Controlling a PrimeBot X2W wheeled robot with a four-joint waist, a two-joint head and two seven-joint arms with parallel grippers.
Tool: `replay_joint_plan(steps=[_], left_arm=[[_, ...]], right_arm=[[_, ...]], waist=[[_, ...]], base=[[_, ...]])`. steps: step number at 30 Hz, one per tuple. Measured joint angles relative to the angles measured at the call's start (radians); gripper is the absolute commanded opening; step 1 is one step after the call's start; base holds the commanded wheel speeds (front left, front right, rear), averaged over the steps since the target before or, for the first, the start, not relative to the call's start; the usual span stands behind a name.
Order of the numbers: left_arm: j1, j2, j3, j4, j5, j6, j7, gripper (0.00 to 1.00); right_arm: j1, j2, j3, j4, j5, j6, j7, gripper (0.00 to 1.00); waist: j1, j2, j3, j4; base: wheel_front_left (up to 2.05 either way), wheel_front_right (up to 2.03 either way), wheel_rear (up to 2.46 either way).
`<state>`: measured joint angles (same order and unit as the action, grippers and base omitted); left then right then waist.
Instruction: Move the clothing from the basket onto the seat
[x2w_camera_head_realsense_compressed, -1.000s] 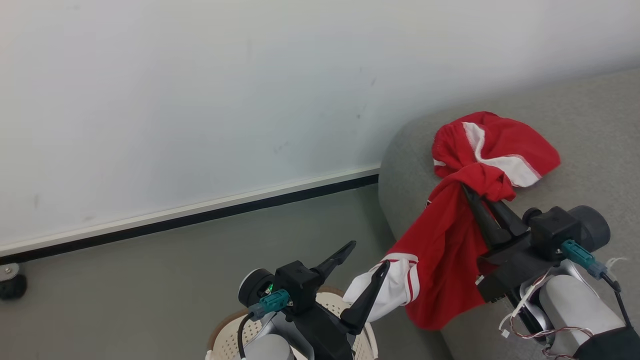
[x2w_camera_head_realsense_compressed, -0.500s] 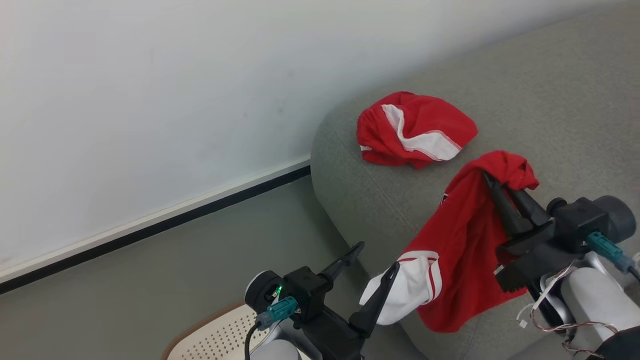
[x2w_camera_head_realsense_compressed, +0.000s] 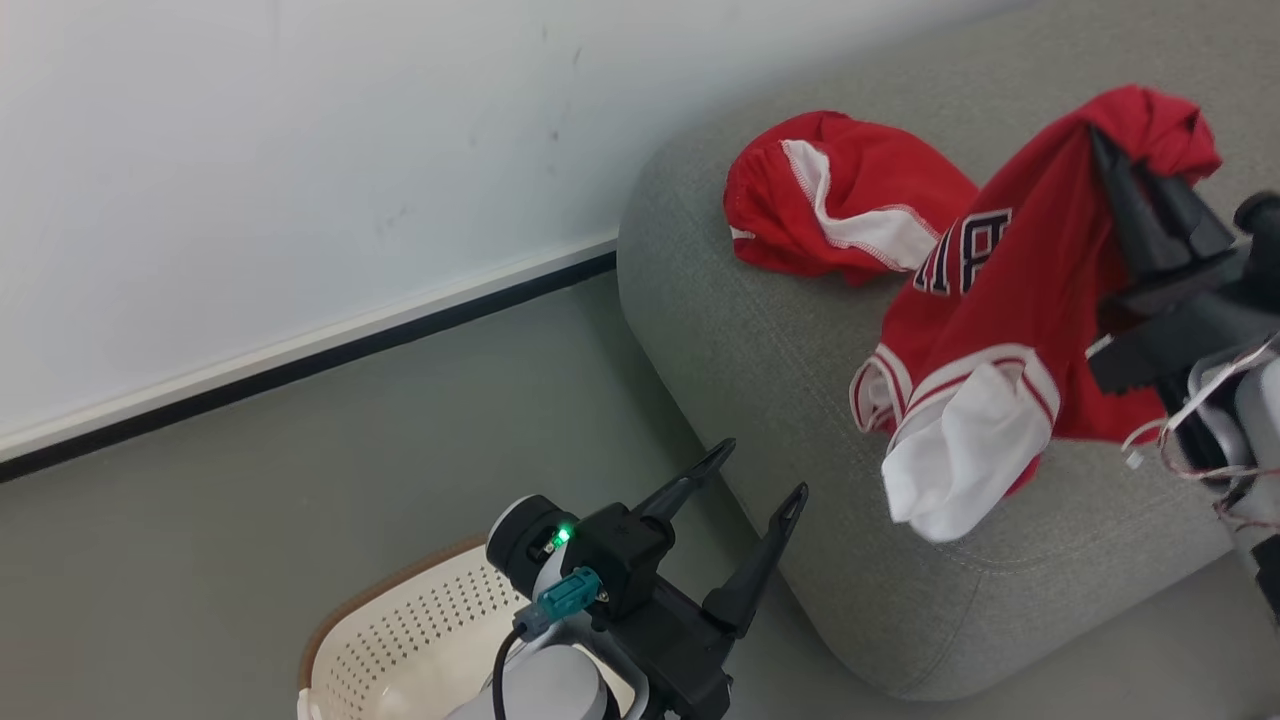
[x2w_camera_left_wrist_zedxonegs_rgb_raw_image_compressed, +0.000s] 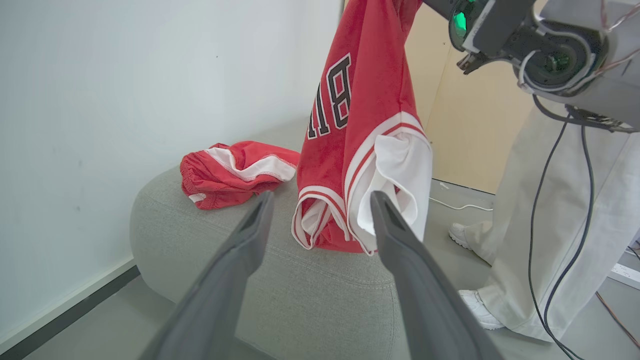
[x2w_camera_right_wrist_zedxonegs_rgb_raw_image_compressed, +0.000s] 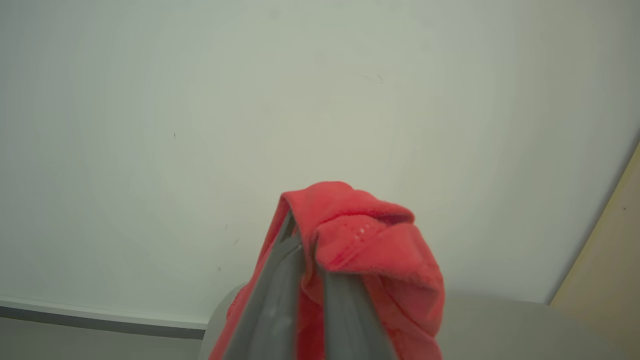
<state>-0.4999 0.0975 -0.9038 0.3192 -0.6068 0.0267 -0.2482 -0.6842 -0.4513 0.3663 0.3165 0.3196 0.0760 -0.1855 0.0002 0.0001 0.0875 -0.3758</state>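
While the right gripper (x2w_camera_head_realsense_compressed: 1122, 152) is pinched shut on a bunched fold of the red jersey (x2w_camera_head_realsense_compressed: 1000, 300), that garment hangs down from its fingertips over the grey seat (x2w_camera_head_realsense_compressed: 800, 380), dark block letters on its front and a white, red-striped sleeve at the bottom. Whether the lowest hem touches the cushion cannot be told. From the right wrist view the fabric drapes over both of the closed fingers (x2w_camera_right_wrist_zedxonegs_rgb_raw_image_compressed: 280, 280), with the pale wall (x2w_camera_right_wrist_zedxonegs_rgb_raw_image_compressed: 150, 125) behind. A second red garment (x2w_camera_head_realsense_compressed: 850, 200) with a white band lies crumpled on the seat near its rounded end by the wall, just beside the hanging jersey. The left gripper (x2w_camera_head_realsense_compressed: 763, 468) is low at the seat's front edge, jaws wide apart and holding nothing; in its wrist view the jersey's hem hangs beyond the two spread fingers, apart from them. The basket (x2w_camera_head_realsense_compressed: 400, 640) stands on the floor (x2w_camera_head_realsense_compressed: 300, 500) beneath the left arm, beside the seat. A person's legs (x2w_camera_left_wrist_zedxonegs_rgb_raw_image_compressed: 545, 225) in pale trousers and white shoes stand just past the seat's far side, with a dark cable (x2w_camera_left_wrist_zedxonegs_rgb_raw_image_compressed: 545, 200) hanging in front of them.
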Motion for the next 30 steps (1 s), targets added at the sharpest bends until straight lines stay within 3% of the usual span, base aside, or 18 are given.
replay_joint_plan(steps=[8,17,30], left_arm=[[-0.031,0.026,0.009,-0.046,0.014,0.018,0.01,1.0],[-0.079,0.053,0.012,-0.106,0.055,0.027,0.037,1.0],[-0.153,0.086,0.024,-0.204,0.104,0.041,0.07,1.0]], right_arm=[[-0.209,-0.012,-0.04,0.054,0.016,0.012,0.027,0.0],[-0.453,-0.077,-0.116,0.204,0.033,0.018,0.062,0.0],[-0.615,-0.188,-0.172,0.368,0.024,0.002,0.07,0.0]], waist=[[0.0,0.0001,0.068,0.046],[0.0001,0.0001,0.167,0.11],[0.0,0.0001,0.308,0.191]], base=[[0.0,0.0,0.0],[0.0,0.0,0.0],[0.0,0.0,0.0]])
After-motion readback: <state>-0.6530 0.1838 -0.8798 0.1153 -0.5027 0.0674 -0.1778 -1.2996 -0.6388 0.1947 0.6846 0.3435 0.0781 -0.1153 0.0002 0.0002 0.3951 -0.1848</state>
